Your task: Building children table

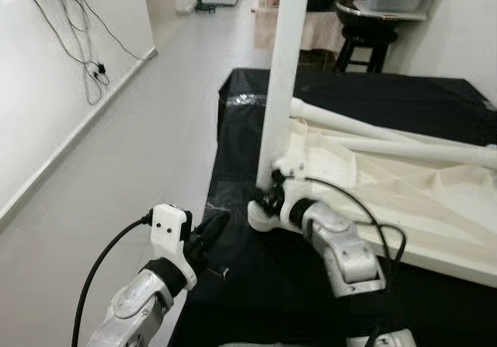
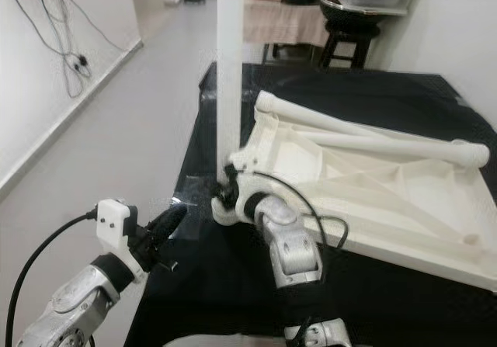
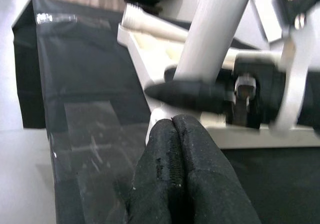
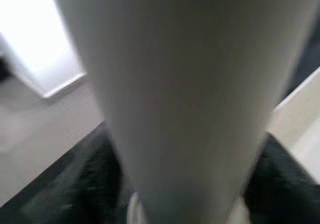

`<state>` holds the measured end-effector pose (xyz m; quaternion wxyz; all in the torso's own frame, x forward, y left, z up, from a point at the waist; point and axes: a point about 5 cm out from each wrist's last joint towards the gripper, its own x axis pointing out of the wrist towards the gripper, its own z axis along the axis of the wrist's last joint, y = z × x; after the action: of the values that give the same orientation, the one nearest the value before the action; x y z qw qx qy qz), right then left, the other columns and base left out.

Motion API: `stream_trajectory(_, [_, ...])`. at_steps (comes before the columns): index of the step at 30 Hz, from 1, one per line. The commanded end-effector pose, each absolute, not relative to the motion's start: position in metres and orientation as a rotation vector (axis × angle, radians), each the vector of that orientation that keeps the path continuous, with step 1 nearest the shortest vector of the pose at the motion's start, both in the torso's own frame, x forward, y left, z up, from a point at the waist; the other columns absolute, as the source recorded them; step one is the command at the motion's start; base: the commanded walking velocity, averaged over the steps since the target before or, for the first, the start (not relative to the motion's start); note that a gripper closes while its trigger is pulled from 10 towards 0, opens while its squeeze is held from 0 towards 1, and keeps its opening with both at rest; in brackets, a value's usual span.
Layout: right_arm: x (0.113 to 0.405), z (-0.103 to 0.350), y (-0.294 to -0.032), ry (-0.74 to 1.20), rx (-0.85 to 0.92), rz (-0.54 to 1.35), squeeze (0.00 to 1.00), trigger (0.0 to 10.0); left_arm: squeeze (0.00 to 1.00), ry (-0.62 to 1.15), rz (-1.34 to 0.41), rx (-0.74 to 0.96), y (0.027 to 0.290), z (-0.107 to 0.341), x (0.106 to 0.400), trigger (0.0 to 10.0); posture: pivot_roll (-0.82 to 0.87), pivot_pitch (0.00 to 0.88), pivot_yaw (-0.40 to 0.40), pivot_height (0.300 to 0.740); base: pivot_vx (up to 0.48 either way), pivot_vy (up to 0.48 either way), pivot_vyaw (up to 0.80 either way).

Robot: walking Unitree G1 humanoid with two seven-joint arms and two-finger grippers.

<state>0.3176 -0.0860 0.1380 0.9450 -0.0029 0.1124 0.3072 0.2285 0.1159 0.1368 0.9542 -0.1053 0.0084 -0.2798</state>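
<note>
1. upturned white plastic tabletop (image 2: 388,199) lying underside-up on the black-covered bench (image 1: 256,285), ribs and corner sockets showing; one white table leg (image 1: 283,75) standing upright in the near-left corner socket, two more legs (image 2: 373,133) lying loose across the underside.
2. right gripper (image 1: 273,194) down at the foot of the upright leg, right at the socket; jaws seemingly around the leg base, but cannot tell from these pictures whether pinching or only touching.
3. left gripper (image 2: 167,224) hovering over the bench edge, just beside the tabletop corner, apart from it; jaws pressed together on nothing, clear in the left wrist view (image 3: 182,169).
4. judged handling: hollow moulded plastic, so light and stiff, smooth and likely slippery under the black fingers; long leg top-heavy as a lever, prone to tip if gripped only at the foot and not yet seated.
5. judged best hold: low on the leg near the socket for twisting or pressing home, with the tabletop rim steadied by the other arm to stop it sliding on the cloth.
6. hard to make out: top of the upright leg cut off above the frame; joint of leg and socket hidden behind the right gripper; right wrist view blurred, mostly pale leg surface (image 4: 175,98); thread or peg type unreadable.
</note>
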Motion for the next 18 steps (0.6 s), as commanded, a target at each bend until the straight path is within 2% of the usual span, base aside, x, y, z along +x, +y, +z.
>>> stream_trajectory(1, [0.321, 0.155, -0.075, 0.158, 0.017, 0.749, 1.00, 10.0, 0.00, 0.034, -0.567, -0.214, 0.116, 0.134, 0.229, 10.0, 0.05, 0.070, -0.053, 0.740, 0.000, 0.000, 0.00])
stream_trajectory(2, [0.321, 0.155, -0.075, 0.158, 0.017, 0.749, 1.00, 10.0, 0.00, 0.034, -0.567, -0.214, 0.116, 0.134, 0.229, 10.0, 0.05, 0.070, -0.053, 0.740, 0.000, 0.000, 0.00])
stream_trajectory(3, [0.324, 0.161, -0.074, 0.120, 0.029, 0.843, 0.62, 10.0, 0.00, 0.036, -0.571, -0.217, 0.115, 0.133, 0.229, 10.0, 0.05, 0.067, -0.051, 0.740, 0.000, 0.000, 0.00])
stream_trajectory(4, [0.328, 0.166, -0.074, 0.094, 0.047, 0.925, 0.00, 10.0, 0.00, 0.037, -0.574, -0.219, 0.115, 0.133, 0.230, 10.0, 0.05, 0.060, -0.052, 0.740, 0.000, 0.000, 0.00])
stream_trajectory(8, [0.338, 0.174, -0.077, 0.059, 0.050, 1.081, 0.00, 10.0, 0.00, 0.039, -0.577, -0.221, 0.113, 0.132, 0.231, 10.0, 0.06, 0.057, -0.057, 0.740, 0.000, 0.000, 0.00])
stream_trajectory(11, [0.341, 0.175, -0.077, 0.058, 0.033, 1.129, 0.00, 10.0, 0.00, 0.038, -0.576, -0.221, 0.113, 0.132, 0.231, 10.0, 0.06, 0.057, -0.057, 0.740, 0.000, 0.000, 0.00])
stream_trajectory(13, [0.349, 0.176, -0.075, 0.087, 0.012, 1.242, 0.00, 10.0, 0.00, 0.036, -0.573, -0.219, 0.114, 0.132, 0.231, 10.0, 0.06, 0.048, -0.055, 0.740, 0.000, 0.000, 0.00])
stream_trajectory(17, [0.352, 0.177, -0.073, 0.095, 0.005, 1.274, 0.00, 10.0, 0.00, 0.036, -0.572, -0.219, 0.114, 0.132, 0.231, 10.0, 0.06, 0.048, -0.055, 0.740, 0.000, 0.000, 0.00])
stream_trajectory(18, [0.356, 0.179, -0.071, 0.099, 0.012, 1.283, 0.00, 4.7, 0.00, 0.037, -0.572, -0.219, 0.114, 0.132, 0.231, 10.0, 0.06, 0.045, -0.055, 0.740, 0.000, 0.000, 0.00])
